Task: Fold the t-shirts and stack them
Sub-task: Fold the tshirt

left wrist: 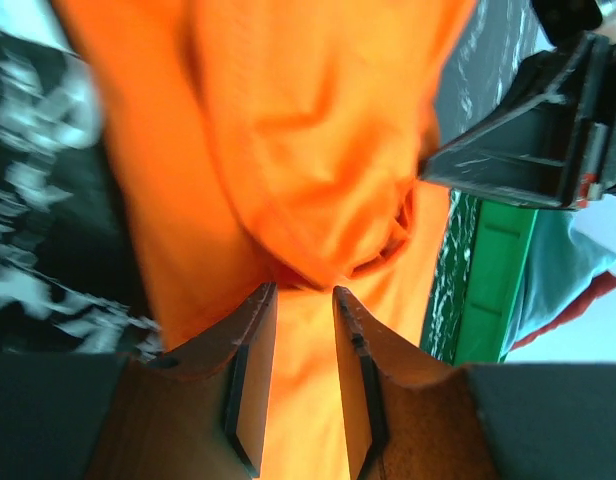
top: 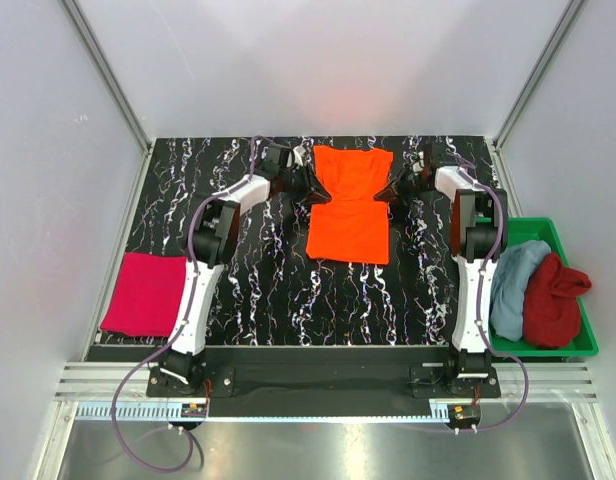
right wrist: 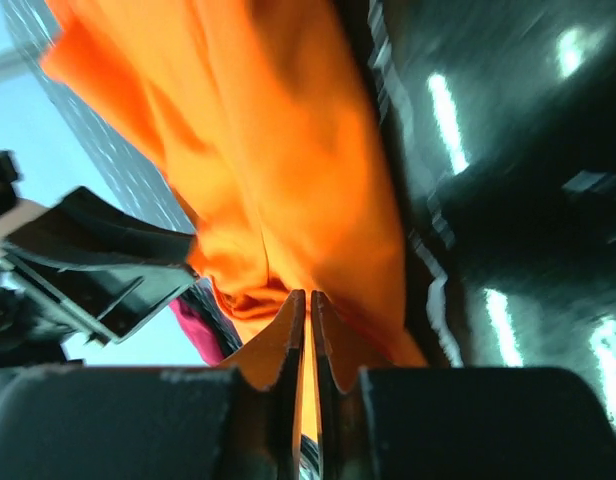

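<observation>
Orange t-shirt [top: 350,205] at far centre of counter [top: 288,290], unheld between part-open left end effector [top: 312,189] and right end effector [top: 391,188]: draw both away, leave cloth lying

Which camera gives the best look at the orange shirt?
The top view: it shows the whole orange shirt, collar to hem. The wrist views show only bunched cloth close up, at the left tool and the right tool.
</observation>
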Tool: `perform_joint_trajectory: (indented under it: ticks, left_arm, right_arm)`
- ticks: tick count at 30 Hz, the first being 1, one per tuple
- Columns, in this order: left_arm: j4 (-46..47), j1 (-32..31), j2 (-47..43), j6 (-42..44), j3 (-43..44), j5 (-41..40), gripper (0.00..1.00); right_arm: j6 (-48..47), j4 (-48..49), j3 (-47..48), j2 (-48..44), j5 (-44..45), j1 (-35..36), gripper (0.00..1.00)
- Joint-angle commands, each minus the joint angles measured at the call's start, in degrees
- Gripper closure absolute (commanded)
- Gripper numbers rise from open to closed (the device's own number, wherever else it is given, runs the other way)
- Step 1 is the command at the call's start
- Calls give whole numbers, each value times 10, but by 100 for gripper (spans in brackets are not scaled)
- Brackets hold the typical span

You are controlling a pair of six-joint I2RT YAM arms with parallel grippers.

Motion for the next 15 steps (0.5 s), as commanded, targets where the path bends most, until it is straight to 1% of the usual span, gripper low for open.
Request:
perform_joint_trajectory:
  ticks: [1,2,3,4,5,6,7,8,9,10,11,13,14,15]
  left_arm:
    - [2,6,5,2,51,30,66]
    - [-18,7,-9,7,54,29,65]
    - [-29,7,-21,14,52,28,65]
    - [-38,8,-34,27,46,20,64]
    - [-55,9,-68,32,26,17,64]
    - [-58,11,-89,39,10,13,63]
    - [-63,12,-111,51,-7,6,62]
    - [-69,12,-158,56,-45,2,61]
    - [-71,12,-181,61,-67,-1,61]
    - [-71,11,-226,65,-90,-6,60]
    - [-71,11,-248,66,-137,-7,60]
    - [-70,6,-306,68,-185,-12,60]
    - [-64,4,-321,68,-228,-13,60]
    - [-60,0,-335,67,-249,-13,60]
  right_arm:
    - [19,6,33,12,-25,-8,87]
    - [17,0,34,7,-25,-8,86]
    - [11,-18,36,-4,-19,-25,85]
    - [7,-27,35,-13,-17,-26,82]
    - [1,-37,33,-23,-15,-28,78]
    - [-19,-47,28,-51,-1,-29,75]
    - [-33,-76,23,-67,10,-29,73]
    - [-55,-91,17,-97,29,-28,68]
    - [-63,-112,-2,-115,36,-30,65]
    - [-71,-117,-16,-133,43,-29,62]
    - [-77,-121,-31,-153,46,-29,59]
    - [-92,-127,-82,-205,61,-29,55]
    - [-95,-127,-101,-223,63,-29,54]
    - [-97,-125,-136,-250,57,-28,53]
